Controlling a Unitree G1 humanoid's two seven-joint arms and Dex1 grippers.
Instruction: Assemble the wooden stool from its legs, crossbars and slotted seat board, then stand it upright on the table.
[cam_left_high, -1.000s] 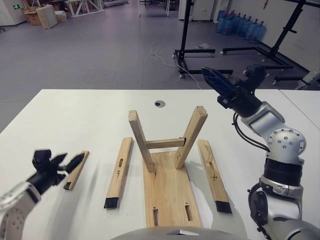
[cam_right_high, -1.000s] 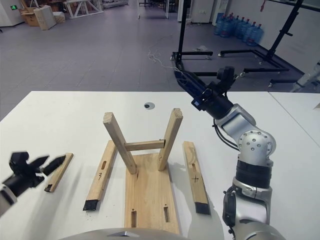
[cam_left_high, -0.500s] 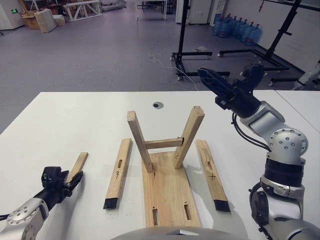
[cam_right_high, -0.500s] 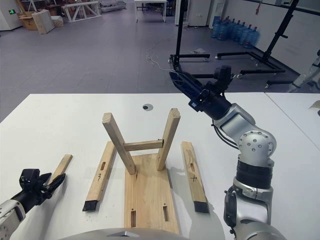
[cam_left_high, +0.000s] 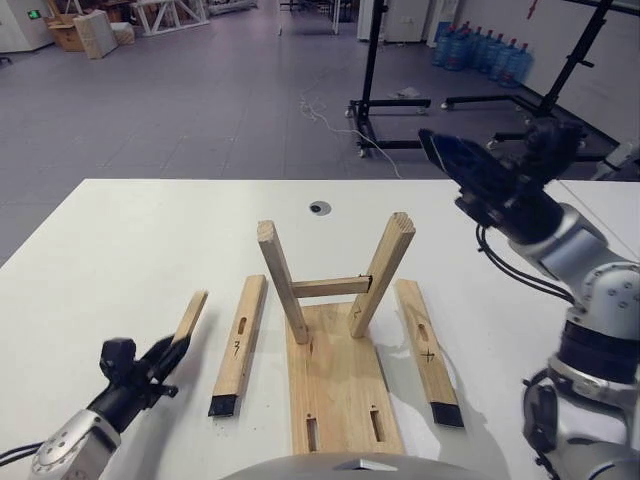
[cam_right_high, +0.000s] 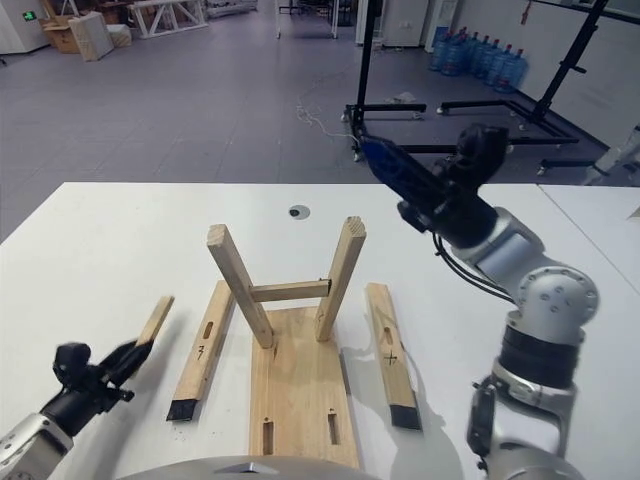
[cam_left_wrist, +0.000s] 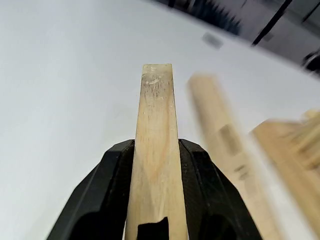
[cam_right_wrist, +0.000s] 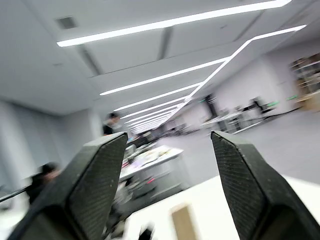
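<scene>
Crossbar work shows at the table's (cam_left_high: 120, 230) eight o'clock: the left jaws are clamped on the near end of a short crossbar (cam_left_wrist: 156, 150), one black finger (cam_left_wrist: 107, 200) against each edge, and its free end points toward one o'clock. Just beside it, at its three o'clock, a loose slotted leg (cam_left_high: 238, 345) lies flat with its black-capped end nearest the robot. At the table's centre, running down toward six o'clock, the seat board (cam_left_high: 340, 385) lies flat with two slots near its near end. From its far end two upright legs (cam_left_high: 281, 282) rise and lean apart like a V, joined by a fitted crossbar (cam_left_high: 330, 287). A second loose leg (cam_left_high: 427, 350) lies flat just beside the board at its three o'clock. Over the table's two o'clock area the right jaws are held high, their fingers (cam_right_wrist: 85, 190) partly open and holding nothing
</scene>
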